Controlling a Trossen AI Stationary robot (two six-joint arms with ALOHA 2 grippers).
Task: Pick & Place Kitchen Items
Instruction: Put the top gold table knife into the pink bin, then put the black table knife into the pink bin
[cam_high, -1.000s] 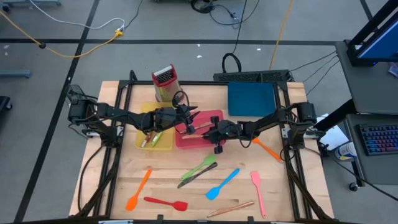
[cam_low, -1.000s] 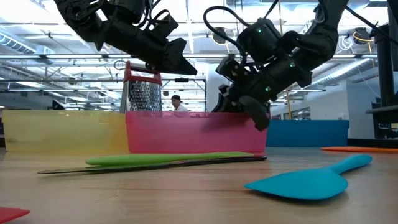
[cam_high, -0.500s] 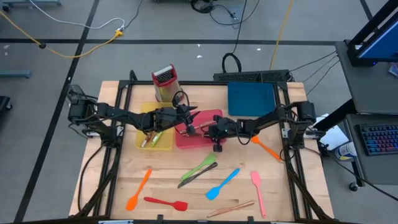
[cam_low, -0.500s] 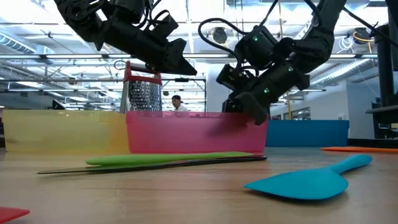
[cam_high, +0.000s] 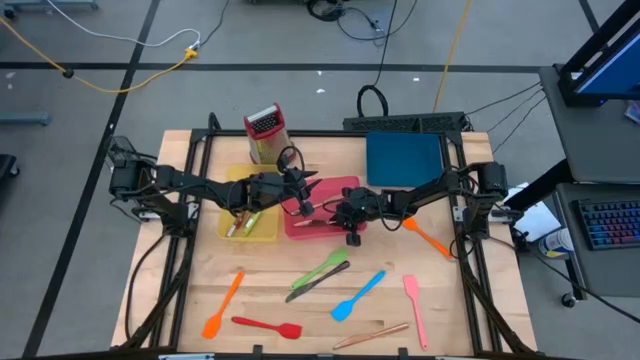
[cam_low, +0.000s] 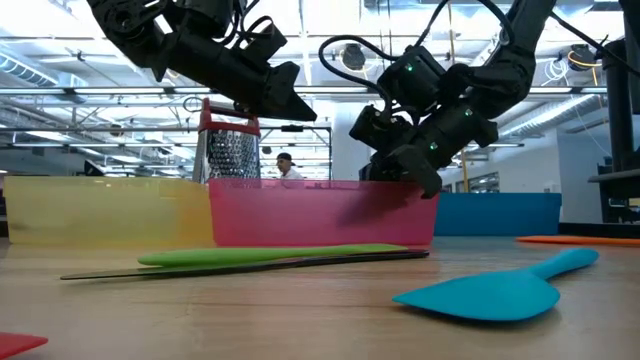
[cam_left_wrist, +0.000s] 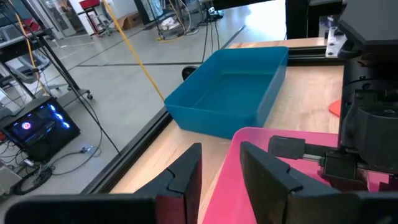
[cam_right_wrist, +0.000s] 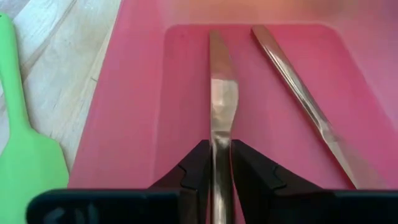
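My right gripper (cam_high: 332, 213) reaches slanting down into the pink tray (cam_high: 340, 188), shut on a copper-coloured knife (cam_right_wrist: 221, 106). A second copper-coloured piece of cutlery (cam_right_wrist: 298, 96) lies flat on the tray's floor beside the knife. My left gripper (cam_left_wrist: 219, 171) hangs open above the pink tray's far left rim (cam_left_wrist: 249, 140), with nothing between its fingers. Left of the pink tray stands the yellow tray (cam_high: 232, 228), with utensils (cam_high: 246, 221) in it. The blue tray (cam_high: 403, 160) stands at the back right. My right gripper pinches the knife's handle (cam_right_wrist: 221, 155) between its two fingers (cam_right_wrist: 194, 167). The fingers lie along the knife and come slanting down from the table's right side. The knife points ahead of them into the pink tray; whether its far end touches the floor, I cannot tell.
On the near half of the table lie a green spatula (cam_high: 326, 268), a dark utensil (cam_high: 308, 286), blue (cam_high: 357, 296), pink (cam_high: 414, 308), red (cam_high: 267, 326) and orange (cam_high: 222, 305) spatulas. Another orange one (cam_high: 428, 238) lies at the right. A red-topped grater (cam_high: 265, 133) stands behind the yellow tray.
My right gripper has gone a little down and toward the table's right over the pink tray, rolled its wrist and tipped downward, bringing the knife in line with the tray's length. The pink tray has slid slightly sideways.
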